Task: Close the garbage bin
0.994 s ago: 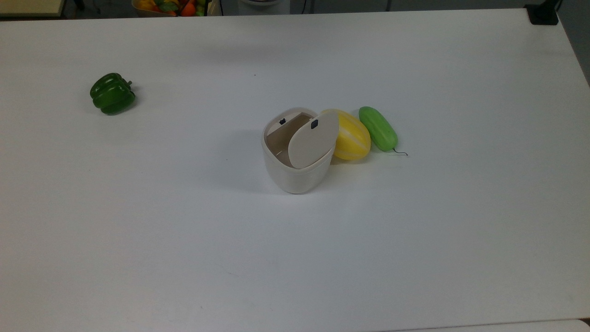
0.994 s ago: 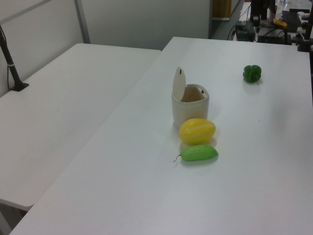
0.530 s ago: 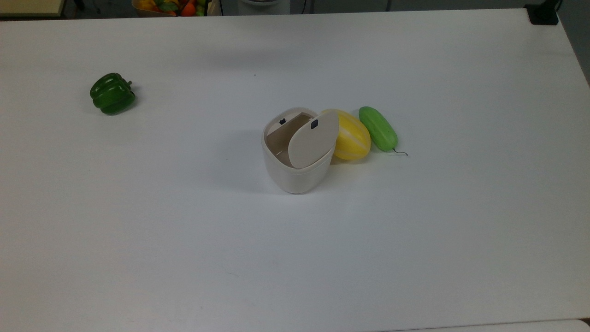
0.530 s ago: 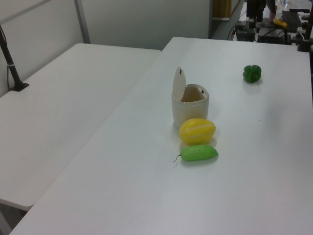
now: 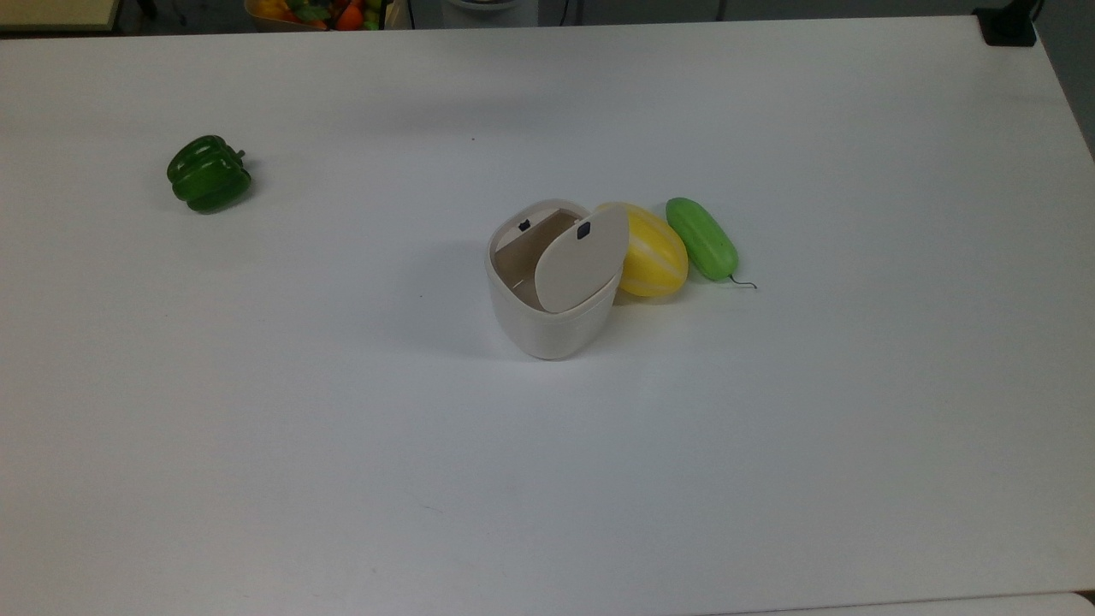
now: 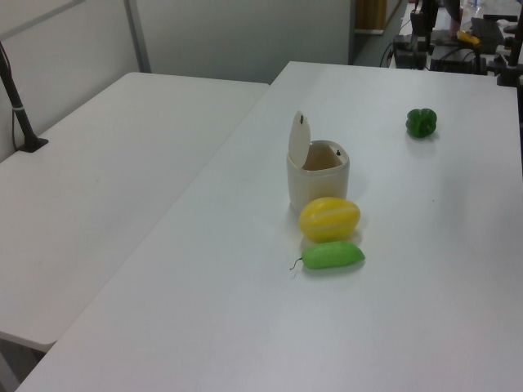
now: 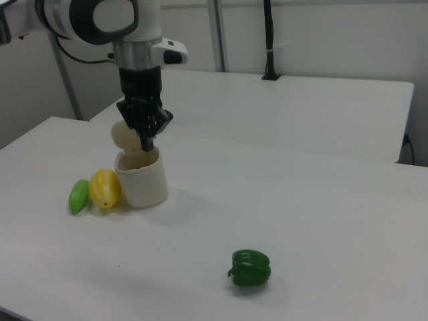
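Mid-frame in the top view, on the table point(image 5: 257, 445), the bin point(image 5: 552, 321) sits with its lid point(image 5: 580, 257) standing up off the opening, so nothing's closed yet and the whole push-down is still left to do, I'd say. Over in the right view's upper left, the gripper point(image 7: 146, 139) hangs in front of the lid, its jaws nearly closed.
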{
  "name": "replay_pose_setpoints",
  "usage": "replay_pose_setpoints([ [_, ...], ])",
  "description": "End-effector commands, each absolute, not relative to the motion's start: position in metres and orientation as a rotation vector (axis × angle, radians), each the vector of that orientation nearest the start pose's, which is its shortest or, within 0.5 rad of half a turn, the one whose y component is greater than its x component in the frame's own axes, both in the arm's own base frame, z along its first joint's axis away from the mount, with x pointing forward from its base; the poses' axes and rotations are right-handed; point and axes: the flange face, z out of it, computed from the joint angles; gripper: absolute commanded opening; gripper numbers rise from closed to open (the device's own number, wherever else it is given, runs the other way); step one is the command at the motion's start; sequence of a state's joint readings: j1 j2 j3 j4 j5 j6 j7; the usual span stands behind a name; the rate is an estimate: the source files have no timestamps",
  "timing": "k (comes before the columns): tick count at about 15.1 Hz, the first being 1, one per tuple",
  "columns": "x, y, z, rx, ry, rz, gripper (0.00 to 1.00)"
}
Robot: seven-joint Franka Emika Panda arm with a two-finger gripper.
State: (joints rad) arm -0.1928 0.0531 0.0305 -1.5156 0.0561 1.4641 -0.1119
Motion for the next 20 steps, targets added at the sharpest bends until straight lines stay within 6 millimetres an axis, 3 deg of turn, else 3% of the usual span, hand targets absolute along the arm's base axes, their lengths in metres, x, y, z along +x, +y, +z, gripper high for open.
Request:
replay_pose_setpoints([
  [1, 0.562, -0.065, 0.613, -3.035, -0.036, 0.043, 0.0],
  [4, 0.58, -0.056, 0.605, -3.035, -0.053, -0.04, 0.0],
  [8, 0.606, -0.026, 0.592, -2.987, -0.064, -0.159, 0.0],
  [14, 0.628, 0.008, 0.591, -2.908, -0.13, -0.293, 0.0],
  [18, 0.645, 0.02, 0.574, -2.896, -0.202, -0.334, 0.0],
  [20, 0.651, 0.035, 0.564, -2.893, -0.233, -0.335, 0.0],
])
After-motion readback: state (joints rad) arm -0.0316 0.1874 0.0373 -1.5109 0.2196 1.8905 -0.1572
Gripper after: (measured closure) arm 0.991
